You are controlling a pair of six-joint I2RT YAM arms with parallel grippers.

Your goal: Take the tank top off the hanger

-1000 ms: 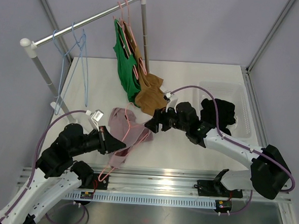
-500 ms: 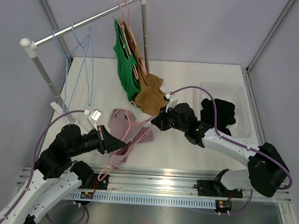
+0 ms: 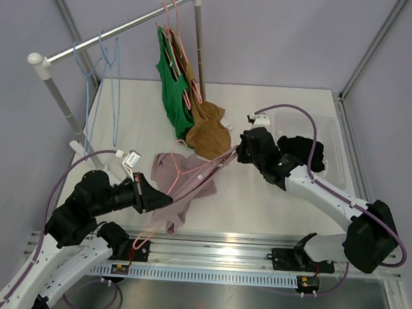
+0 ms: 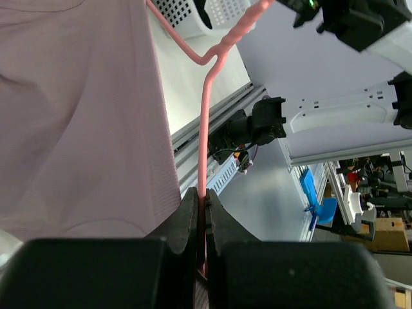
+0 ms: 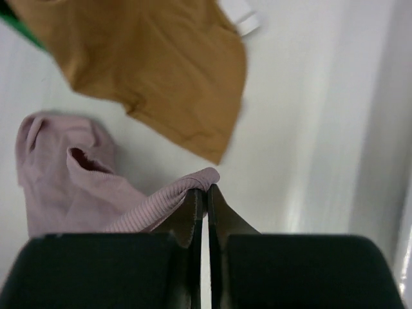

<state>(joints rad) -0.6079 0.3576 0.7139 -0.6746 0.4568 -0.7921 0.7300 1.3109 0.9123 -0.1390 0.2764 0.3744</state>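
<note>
Stretched over white table [image 3: 273,201], near edge, left of middle: dusty-pink ribbed tank top [image 3: 166,176]. Strap pinched in right gripper [image 5: 206,193] for peeling; thin pink wire hanger [image 4: 206,129] clamped by left gripper [image 4: 201,203] as anchor.

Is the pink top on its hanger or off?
Partly on, it seems: the left gripper pinches the hanger, its wire crosses the top, and the right gripper stretches one strap away.
</note>
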